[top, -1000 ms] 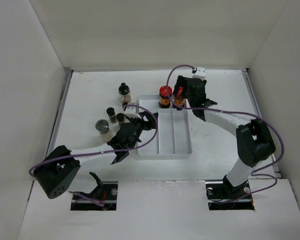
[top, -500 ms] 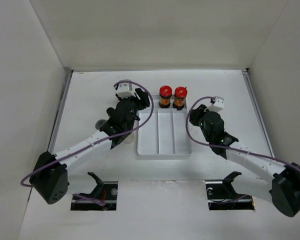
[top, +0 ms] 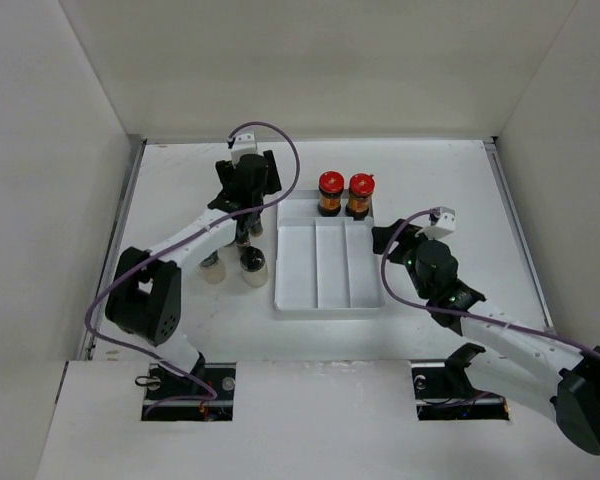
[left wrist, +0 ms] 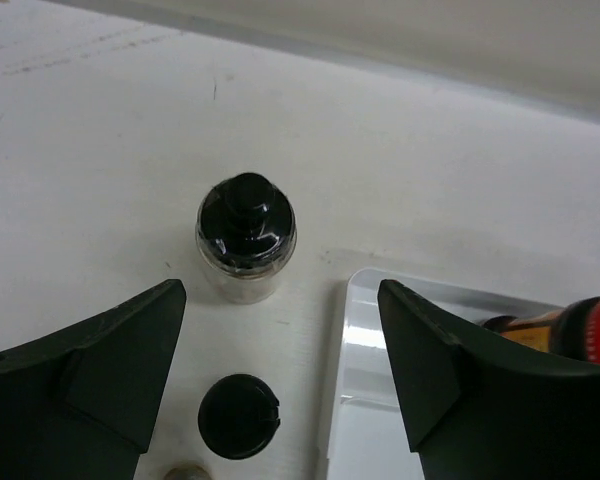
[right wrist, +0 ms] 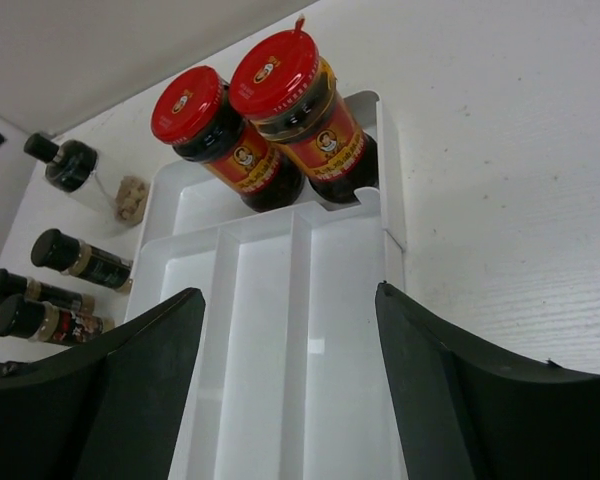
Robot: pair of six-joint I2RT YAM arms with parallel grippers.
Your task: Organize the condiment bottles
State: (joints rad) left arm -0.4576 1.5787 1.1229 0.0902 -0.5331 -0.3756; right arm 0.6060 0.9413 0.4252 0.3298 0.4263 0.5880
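left end effector (left wrist: 280, 300) spread; black-capped jar (left wrist: 246, 238) ahead upright, axis vertical.

Bright even overhead light, soft faint shadows, left wrist view slightly blurred

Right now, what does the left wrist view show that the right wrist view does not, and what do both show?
Only the left wrist view: the left hand, open. Only the right wrist view: the right hand, open, the long compartments, and a second red-capped jar. Both: the white tray, a red-capped jar, black-capped jars on the table.
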